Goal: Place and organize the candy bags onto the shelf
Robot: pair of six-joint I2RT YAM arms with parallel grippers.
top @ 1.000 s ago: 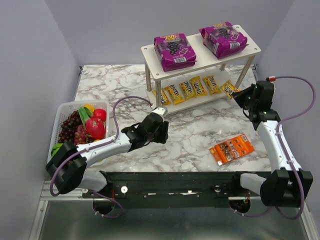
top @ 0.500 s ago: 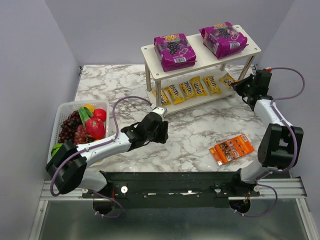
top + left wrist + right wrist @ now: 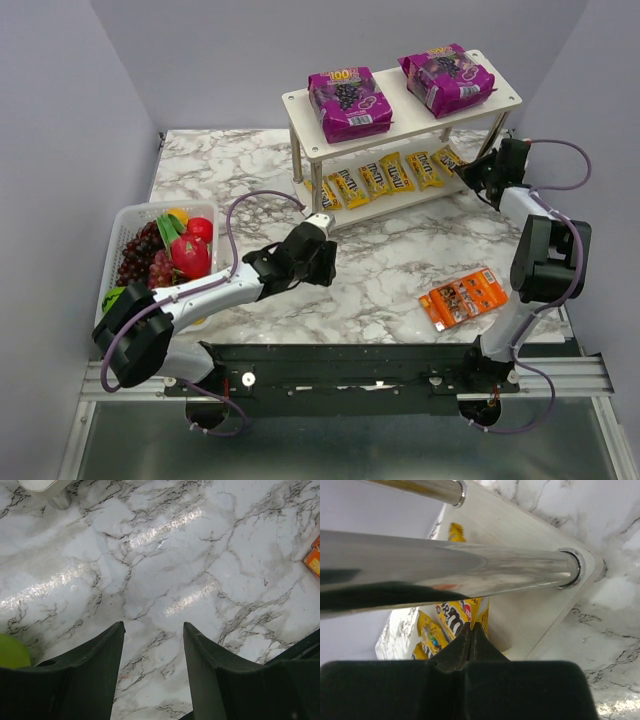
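Nearest, the left gripper hangs half open over the marble table, holding nothing. One orange pack lies on the table by the right arm. Six yellow packets line the bottom tier of the shelf, with two purple pouches up top. The right wrist view shows the right gripper pinched shut on the end yellow packet.

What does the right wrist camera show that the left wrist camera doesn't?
Right wrist only: the right gripper pinching a yellow packet at the lower tier. Left wrist only: the open, empty left gripper, an edge of the orange pack and a green object. Both: the marble table, part of the shelf and a metal leg.
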